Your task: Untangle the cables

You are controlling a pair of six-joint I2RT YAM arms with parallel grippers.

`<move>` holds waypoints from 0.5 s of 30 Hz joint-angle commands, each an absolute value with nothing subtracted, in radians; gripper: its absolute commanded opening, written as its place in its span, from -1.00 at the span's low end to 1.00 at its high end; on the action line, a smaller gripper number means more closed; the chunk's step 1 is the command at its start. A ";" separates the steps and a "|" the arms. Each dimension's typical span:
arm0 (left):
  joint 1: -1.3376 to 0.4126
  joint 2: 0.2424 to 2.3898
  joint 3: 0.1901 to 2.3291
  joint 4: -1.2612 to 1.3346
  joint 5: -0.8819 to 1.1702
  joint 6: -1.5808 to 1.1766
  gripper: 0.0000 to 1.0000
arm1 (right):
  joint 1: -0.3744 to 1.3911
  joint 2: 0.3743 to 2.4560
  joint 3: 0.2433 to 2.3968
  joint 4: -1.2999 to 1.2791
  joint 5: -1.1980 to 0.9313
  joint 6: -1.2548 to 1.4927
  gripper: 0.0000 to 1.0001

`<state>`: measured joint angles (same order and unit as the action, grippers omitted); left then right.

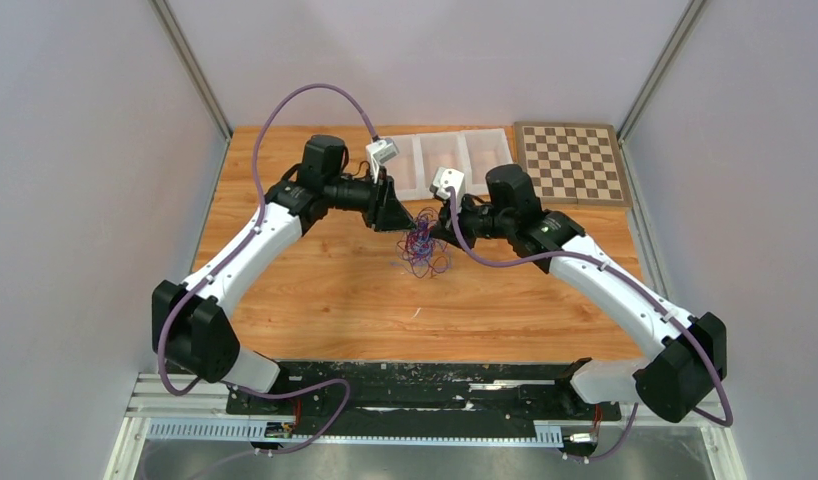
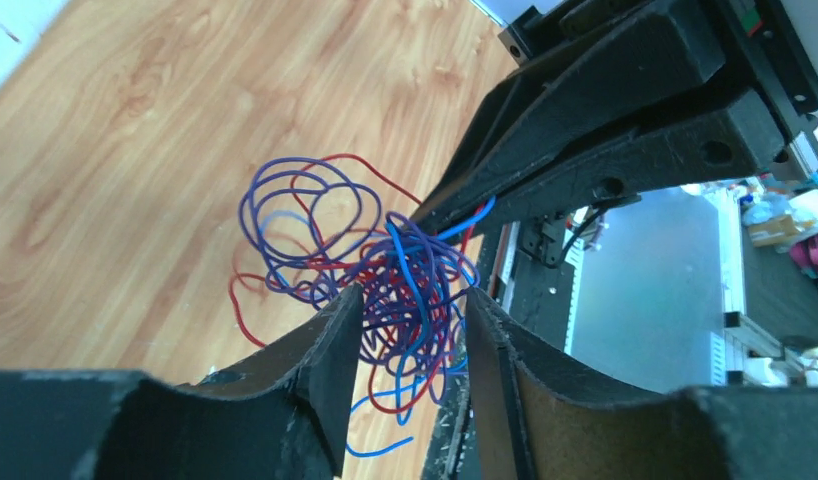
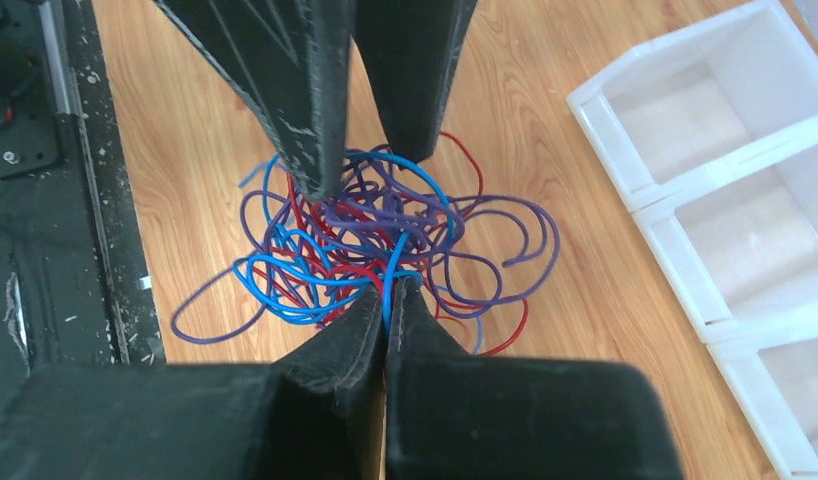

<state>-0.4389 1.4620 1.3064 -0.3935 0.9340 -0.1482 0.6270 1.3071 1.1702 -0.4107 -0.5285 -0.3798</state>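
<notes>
Blue, red and purple cables (image 3: 385,240) form one knotted ball of loops at the middle of the wooden bench (image 1: 315,290), between the two arms. The right gripper (image 3: 387,290) is clamped tight on a blue strand at the ball's edge; the left gripper (image 2: 410,310) stands part open, its fingers straddling the tangle. A white compartment tray (image 1: 450,160) and a chessboard (image 1: 570,163) lie beyond. Only the wrist views show single strands; the top view shows a small dark cluster.

Cables (image 3: 385,240) knotted (blue, red, purple), lifted.
</notes>
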 commanded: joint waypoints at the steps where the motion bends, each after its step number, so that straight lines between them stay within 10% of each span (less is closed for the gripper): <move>1: -0.444 1.442 1.252 -0.361 1.021 -0.176 0.09 | 0.627 1.263 1.145 -0.385 -0.490 -0.396 -1.00; 7: -0.475 1.475 1.219 -0.312 1.045 -0.208 0.13 | 0.627 1.261 1.148 -0.377 -0.472 -0.385 -1.00; 11: -0.461 1.475 1.216 -0.342 1.000 -0.189 -0.91 | 0.625 1.241 1.138 -0.385 -0.446 -0.389 -1.00; 15: -0.365 1.417 1.195 -0.340 0.974 -0.219 -1.00 | 0.567 1.213 1.077 -0.450 -0.343 -0.453 -1.00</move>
<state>-0.4480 1.4807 1.2106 -0.3538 0.9977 -0.1978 0.6167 1.2705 1.1168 -0.4198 -0.4431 -0.3950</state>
